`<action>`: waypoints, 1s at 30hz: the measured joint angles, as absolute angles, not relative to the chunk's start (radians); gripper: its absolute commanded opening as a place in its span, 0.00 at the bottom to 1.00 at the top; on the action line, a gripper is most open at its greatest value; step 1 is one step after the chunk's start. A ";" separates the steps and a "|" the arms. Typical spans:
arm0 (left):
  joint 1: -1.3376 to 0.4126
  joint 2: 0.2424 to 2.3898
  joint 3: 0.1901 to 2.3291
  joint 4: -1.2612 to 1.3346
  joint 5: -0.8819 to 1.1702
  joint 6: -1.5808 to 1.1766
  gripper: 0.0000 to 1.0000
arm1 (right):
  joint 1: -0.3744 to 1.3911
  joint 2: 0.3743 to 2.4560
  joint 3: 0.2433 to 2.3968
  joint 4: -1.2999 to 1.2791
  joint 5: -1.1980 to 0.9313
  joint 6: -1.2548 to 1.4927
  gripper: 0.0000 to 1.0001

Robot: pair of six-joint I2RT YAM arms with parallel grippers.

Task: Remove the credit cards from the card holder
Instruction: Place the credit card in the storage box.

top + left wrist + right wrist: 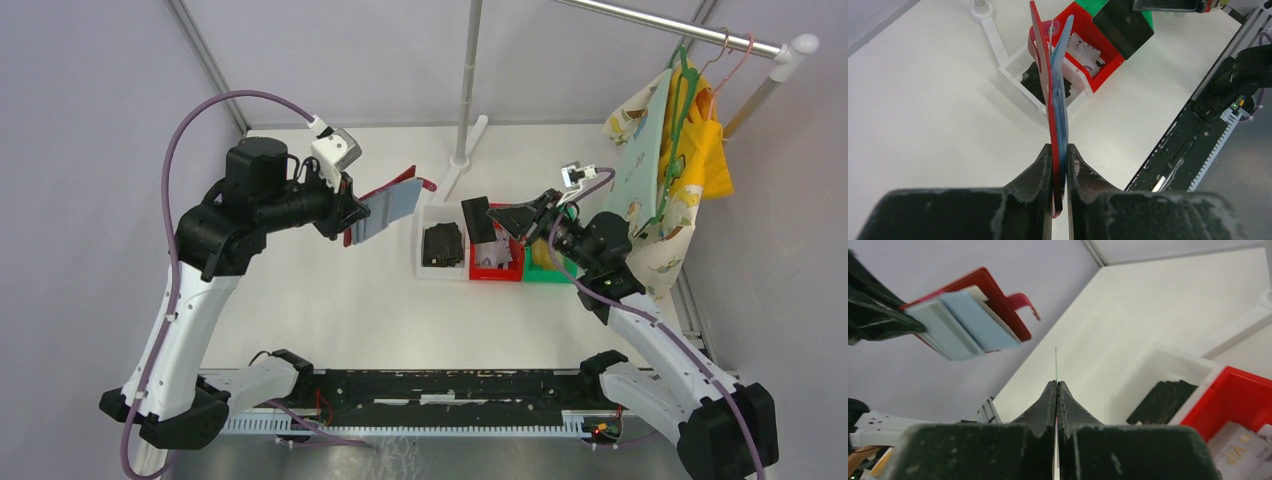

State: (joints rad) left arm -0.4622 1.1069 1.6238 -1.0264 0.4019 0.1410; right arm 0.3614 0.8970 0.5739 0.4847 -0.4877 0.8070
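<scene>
Left claw (1059, 150) pinches the small red folding wallet (1050, 85), held up left of the red plastic bin (496, 276). Right claw (1056, 386) is clamped on a thin dark card (476, 220) above that bin. With such an edge-only grip, it might slip and miss.

**A:** How is the left side standing?

**B:** The white-and-black left arm (190, 320) rises from its base and bends inward. Its black two-finger left gripper (352, 215) is lifted off the table, jaws nipped narrowly on the small red folding card holder (388, 210).

**A:** And the other?

**B:** The white-and-black right arm (650, 330) leans in, wrist pointed towards the left one. The black two-finger right gripper (1056, 384) is pressed together on a thin dark credit card (477, 220).
</scene>
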 measured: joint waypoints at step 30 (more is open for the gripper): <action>-0.462 1.055 1.650 -1.046 1.004 0.117 0.02 | 0.612 1.583 0.720 0.577 -0.077 0.750 0.00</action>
